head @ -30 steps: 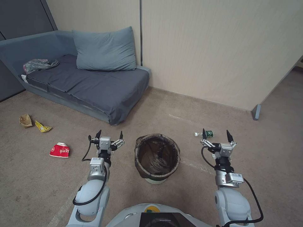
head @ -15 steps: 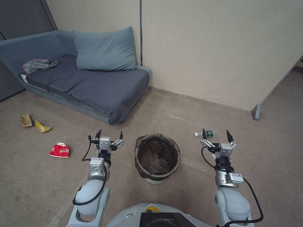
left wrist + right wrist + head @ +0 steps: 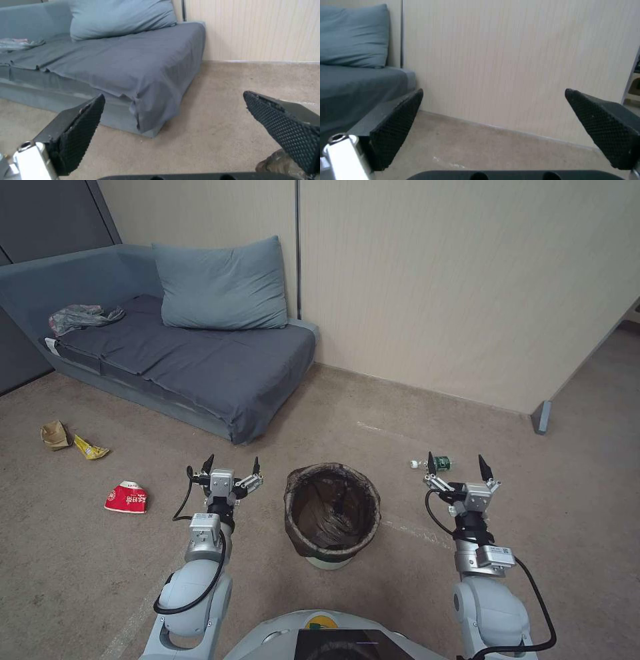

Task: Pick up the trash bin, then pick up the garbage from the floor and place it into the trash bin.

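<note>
Flanking the small round white trash bin with its dark liner, left gripper and right gripper hover, jaws wide and empty, seemingly poised to lift it off the floor.

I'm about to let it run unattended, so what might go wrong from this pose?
1. The trash bin stands between both open pincers, left pincer and right pincer; a one-sided grip on its loose bag liner might tip it.
2. The bottle lies just beyond the right pincer and may get knocked away.
3. The red cup, yellow wrapper and paper bag lie scattered far left, probably requiring driving.
</note>
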Robot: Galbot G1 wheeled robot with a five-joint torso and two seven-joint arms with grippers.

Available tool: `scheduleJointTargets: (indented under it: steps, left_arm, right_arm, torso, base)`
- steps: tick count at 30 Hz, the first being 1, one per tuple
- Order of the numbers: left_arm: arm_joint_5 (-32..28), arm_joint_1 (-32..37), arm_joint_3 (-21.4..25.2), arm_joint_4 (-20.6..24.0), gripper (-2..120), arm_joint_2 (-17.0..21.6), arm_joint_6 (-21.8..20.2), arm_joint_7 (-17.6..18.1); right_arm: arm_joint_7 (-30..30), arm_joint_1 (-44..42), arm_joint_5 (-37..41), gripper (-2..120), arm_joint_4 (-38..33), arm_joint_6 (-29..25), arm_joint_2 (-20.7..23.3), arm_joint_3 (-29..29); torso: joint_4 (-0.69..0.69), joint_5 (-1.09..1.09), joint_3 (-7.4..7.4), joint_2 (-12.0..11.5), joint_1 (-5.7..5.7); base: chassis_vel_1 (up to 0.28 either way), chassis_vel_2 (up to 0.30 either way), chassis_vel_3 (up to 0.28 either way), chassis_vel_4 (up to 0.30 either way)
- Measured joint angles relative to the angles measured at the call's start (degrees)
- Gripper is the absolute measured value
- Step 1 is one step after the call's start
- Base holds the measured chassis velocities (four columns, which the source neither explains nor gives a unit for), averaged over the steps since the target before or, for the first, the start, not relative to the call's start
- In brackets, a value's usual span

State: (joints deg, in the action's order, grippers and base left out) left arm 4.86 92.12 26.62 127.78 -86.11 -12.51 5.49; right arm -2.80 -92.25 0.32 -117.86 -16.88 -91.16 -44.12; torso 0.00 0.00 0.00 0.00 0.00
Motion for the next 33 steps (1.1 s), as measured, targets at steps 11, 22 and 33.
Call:
scheduleJointTargets:
  steps: [11,22,33]
  left_arm:
    - [-8.42,-1.33,-2.79,-0.16,100,2.25,-3.06,-1.63]
    - [-22.95,-3.67,-7.71,-0.49,100,6.14,-8.63,-4.63]
    - [-26.11,-4.09,-8.29,-0.81,100,6.68,-10.44,-4.64]
  right_arm:
    - [1.81,1.99,-2.25,100,0.86,-2.77,0.55,1.41]
    - [1.52,1.85,-3.05,100,0.74,-2.82,0.67,1.30]
    - [1.28,1.57,-4.09,100,0.75,-3.03,0.33,1.41]
  torso:
    - [-0.01,0.00,0.01,0.00,0.00]
    - [-0.01,0.00,0.00,0.00,0.00]
    - [0.00,0.00,0.00,0.00,0.00]
  base:
    - [0.000,0.000,0.000,0.000]
    - [0.000,0.000,0.000,0.000]
    - [0.000,0.000,0.000,0.000]
